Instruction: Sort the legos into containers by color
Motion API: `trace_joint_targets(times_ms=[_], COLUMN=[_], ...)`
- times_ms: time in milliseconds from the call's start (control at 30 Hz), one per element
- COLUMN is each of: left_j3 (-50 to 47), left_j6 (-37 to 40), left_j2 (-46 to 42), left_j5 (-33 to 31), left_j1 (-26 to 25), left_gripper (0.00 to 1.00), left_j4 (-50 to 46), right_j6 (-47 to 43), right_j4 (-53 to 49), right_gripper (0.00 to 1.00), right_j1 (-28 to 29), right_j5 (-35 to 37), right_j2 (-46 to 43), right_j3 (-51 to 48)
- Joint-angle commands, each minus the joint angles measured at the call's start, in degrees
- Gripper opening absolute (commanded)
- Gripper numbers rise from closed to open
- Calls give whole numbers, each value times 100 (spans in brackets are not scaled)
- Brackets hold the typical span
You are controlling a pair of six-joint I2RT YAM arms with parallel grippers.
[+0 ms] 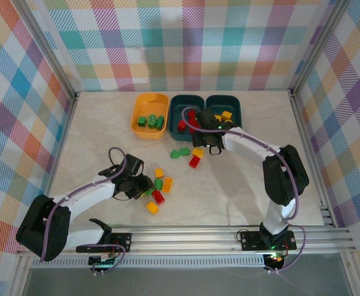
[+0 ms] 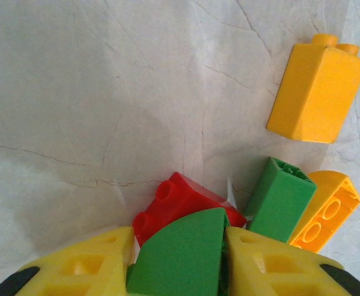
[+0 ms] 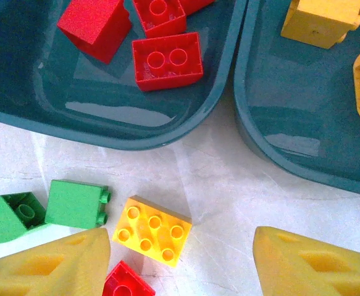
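**Jaws.** The left gripper point(image 1: 146, 187) has its jaws clamped on the two flat sides of a green brick point(image 2: 180, 265) with a curved top. It sits in the near cluster on the bench point(image 2: 75, 92), touching a red brick point(image 2: 176, 206). The right gripper point(image 3: 181, 237) has its jaws apart and empty, above a yellow brick point(image 3: 152, 238) just outside the tubs.

**Handling, as judged.** The bricks look hard, stiff and light, and their glossy faces may slip. They are best gripped across two flat parallel sides, never on the studs or a slope.

**Count.**
- There are three tubs.
- The orange tub point(image 1: 150, 102) holds three green bricks.
- The middle tub point(image 3: 124, 129) holds at least three red.
- The right tub point(image 3: 291, 123) shows three yellow, partly seen.
- Loose by the right gripper are two green, one yellow and one red.
- Loose by the left gripper are two yellow, one orange, one green and one red, besides the held brick.
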Motion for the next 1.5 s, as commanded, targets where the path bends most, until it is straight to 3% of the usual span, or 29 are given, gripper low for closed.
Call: trace_joint_targets(times_ms=[0, 533, 733, 933, 1133, 1467], left_j3=[106, 536, 1219, 2613, 4523, 9386], left_j6=[113, 350, 734, 1126, 1379, 2190], left_j2=[-27, -124, 109, 1179, 2865, 6468], left_j5=[-18, -114, -328, -279, -124, 236], left_j1=[-89, -89, 106, 812, 1420, 1784], left_gripper=[35, 26, 26, 24, 23, 25], left_j4=[-84, -510, -721, -697, -715, -2380], right_j6=[127, 126, 115, 433, 840, 1187], right_j4=[153, 200, 146, 276, 416, 475], right_gripper=[62, 62, 62, 61, 61, 63], right_j1=[-20, -24, -25, -12, 43, 266], right_j5=[-40, -36, -56, -517, -930, -1068], right_j2=[-251, -356, -565, -1112, -1781, -2417], right_j3=[-100, -261, -290, -824, -1587, -2225])
